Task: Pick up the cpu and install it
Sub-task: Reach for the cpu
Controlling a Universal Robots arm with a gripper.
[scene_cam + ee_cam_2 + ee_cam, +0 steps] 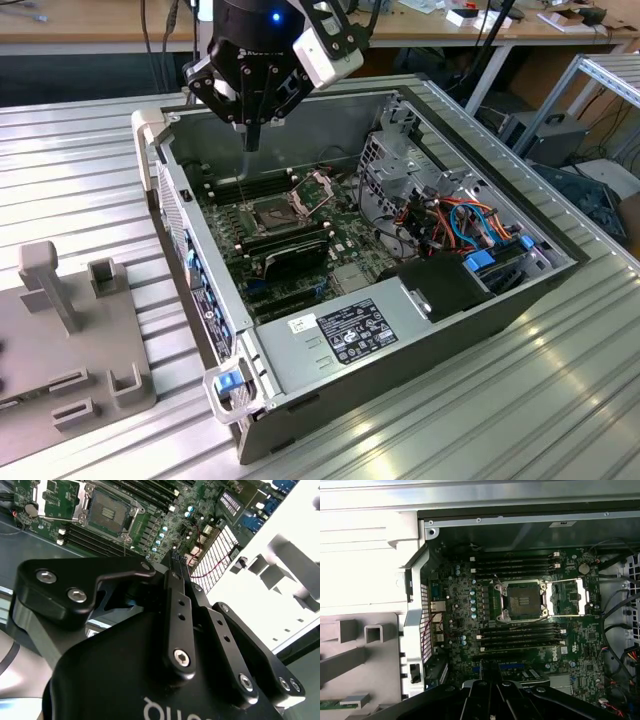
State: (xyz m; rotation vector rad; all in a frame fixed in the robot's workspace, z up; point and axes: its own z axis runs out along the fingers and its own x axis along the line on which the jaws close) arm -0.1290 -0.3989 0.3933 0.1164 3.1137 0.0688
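An open computer case (350,335) lay on its side on a ribbed metal surface (520,420), its motherboard facing up. The black gripper (251,140) hung over the case toward its rear panel, pointing straight down. Its fingers (175,580) were drawn narrow, the tips all but meeting. Whether the thin cpu sat pinched edge-on between them could not be told, because the fingers themselves hid that gap.

The processor socket (268,212) was open and looked bare: a dark square of contacts with no silver-grey lid on it. Its shiny hinged frame (318,188) was thrown back on the exterior view's right side.

In the exterior view the socket lay below the fingertips, somewhat farther from the camera and slightly toward the exterior view's right. The fingertips stood over the board by the rear-panel end of the memory slots on the socket's near side—not over the socket itself. By judgement, the offset between fingers and socket was both sideways and vertical, and the sideways part ran across the memory slots as well as along them.

The first wrist view looked down squarely on the socket, whose sides ran parallel to the memory slots.

A long black expansion card (290,252) lay just past the socket on the camera's side, its long axis parallel to those slots. A grey fixture (60,340) sat beside the case on the exterior view's left—well apart from the gripper.
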